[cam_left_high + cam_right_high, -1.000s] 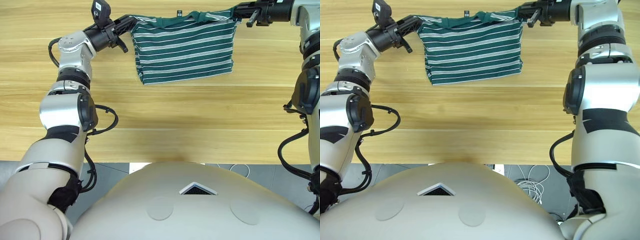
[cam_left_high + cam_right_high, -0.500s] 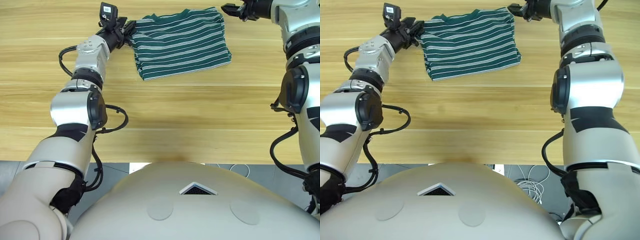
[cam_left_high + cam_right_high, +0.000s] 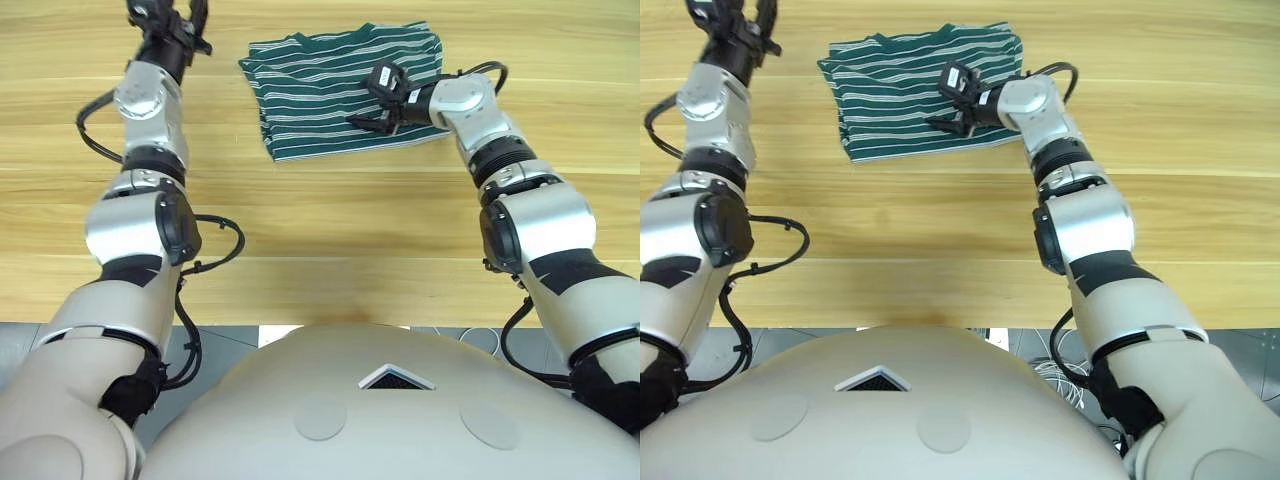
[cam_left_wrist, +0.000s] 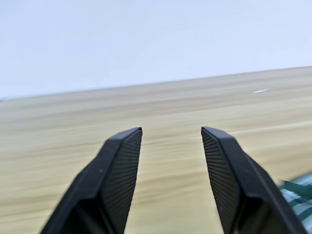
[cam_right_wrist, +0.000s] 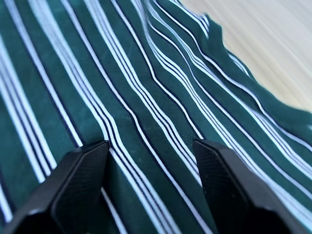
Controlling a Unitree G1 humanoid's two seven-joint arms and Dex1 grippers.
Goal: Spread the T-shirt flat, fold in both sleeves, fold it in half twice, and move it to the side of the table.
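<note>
In the left eye view, the T-shirt (image 3: 330, 85) is lying folded into a compact green rectangle with white stripes on the far middle of the wooden bench (image 3: 320, 230). My left arm is stretching up the left side of the bench, and my left jaws are standing released above bare wood, well apart from the garment's left edge. My right arm is bending inward from the right, and my right jaws are hanging released over the near right part of the garment, grasping nothing. In the right eye view, the same layout is showing, with the folded garment sitting between my two arms and nearer to the right one. In the left wrist view, my two ribbed black left fingers (image 4: 117, 180) are standing apart with bare bench between them, and a corner of striped fabric is peeking in beside one of them. In the right wrist view, my right fingers (image 5: 73, 190) are standing spread directly over the striped cloth, which is lying flat between them, and pale bench is showing beyond the garment's edge.
</note>
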